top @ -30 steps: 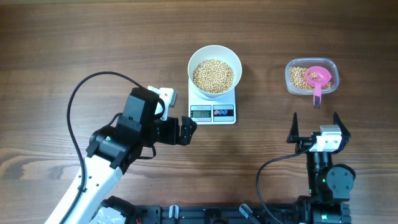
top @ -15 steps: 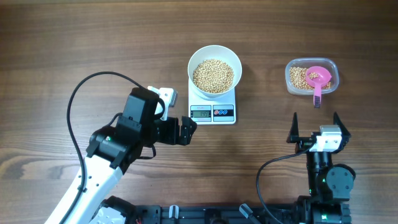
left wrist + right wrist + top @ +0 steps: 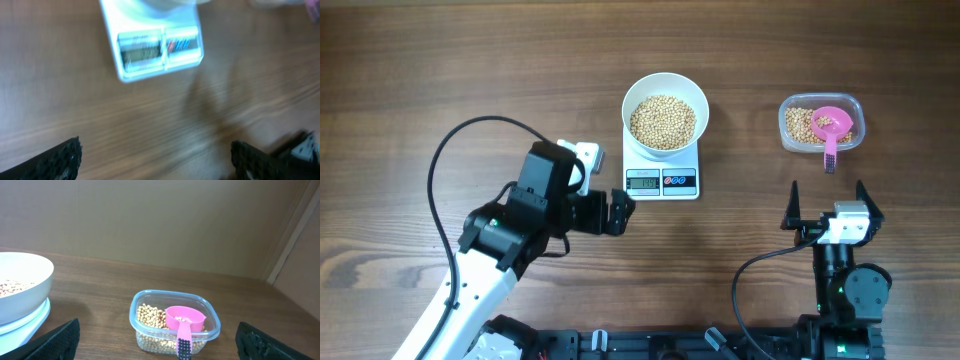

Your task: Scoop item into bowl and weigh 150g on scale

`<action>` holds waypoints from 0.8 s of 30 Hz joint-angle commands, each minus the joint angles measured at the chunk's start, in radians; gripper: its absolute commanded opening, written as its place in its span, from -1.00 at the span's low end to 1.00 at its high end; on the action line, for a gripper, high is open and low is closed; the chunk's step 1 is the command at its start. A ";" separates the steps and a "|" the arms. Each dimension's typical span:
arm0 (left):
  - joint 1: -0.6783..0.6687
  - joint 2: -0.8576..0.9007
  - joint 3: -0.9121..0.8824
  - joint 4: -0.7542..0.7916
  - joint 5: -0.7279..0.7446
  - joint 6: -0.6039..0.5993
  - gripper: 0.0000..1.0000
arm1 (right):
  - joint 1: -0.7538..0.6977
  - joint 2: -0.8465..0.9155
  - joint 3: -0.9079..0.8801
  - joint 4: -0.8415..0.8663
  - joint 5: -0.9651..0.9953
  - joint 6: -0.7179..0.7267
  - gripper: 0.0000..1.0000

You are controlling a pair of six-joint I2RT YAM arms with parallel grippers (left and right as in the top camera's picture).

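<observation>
The white bowl [image 3: 665,112] stands on the white scale [image 3: 662,178] at the table's centre back, and the item, tan beans [image 3: 663,121], fills much of it. More of the same beans [image 3: 151,317] lie in a clear tub [image 3: 821,124] at the right. A pink scoop [image 3: 831,128] rests in that tub with its handle over the near rim. My left gripper [image 3: 617,212] is open, just left of and below the scale's display [image 3: 142,50], with nothing in it. My right gripper [image 3: 826,205] is open and empty, in front of the tub [image 3: 175,322].
The left arm's black cable [image 3: 470,135] loops over the table at the left. Bare wood lies between the scale and the tub. The bowl [image 3: 22,287] and scale edge show at the left of the right wrist view.
My left gripper has shifted very slightly to the left, and its wrist view is blurred by motion. The right arm, bowl, scale and tub have not moved.
</observation>
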 commanded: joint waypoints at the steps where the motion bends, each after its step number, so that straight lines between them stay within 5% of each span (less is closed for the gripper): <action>1: 0.006 0.002 0.008 -0.077 0.008 0.021 1.00 | 0.008 -0.013 -0.003 0.002 0.017 -0.018 0.99; 10: 0.006 -0.033 0.007 -0.209 0.015 0.019 1.00 | 0.008 -0.013 -0.003 0.002 0.017 -0.018 1.00; 24: 0.130 -0.684 -0.144 -0.154 -0.129 0.025 1.00 | 0.008 -0.013 -0.003 0.002 0.017 -0.018 0.99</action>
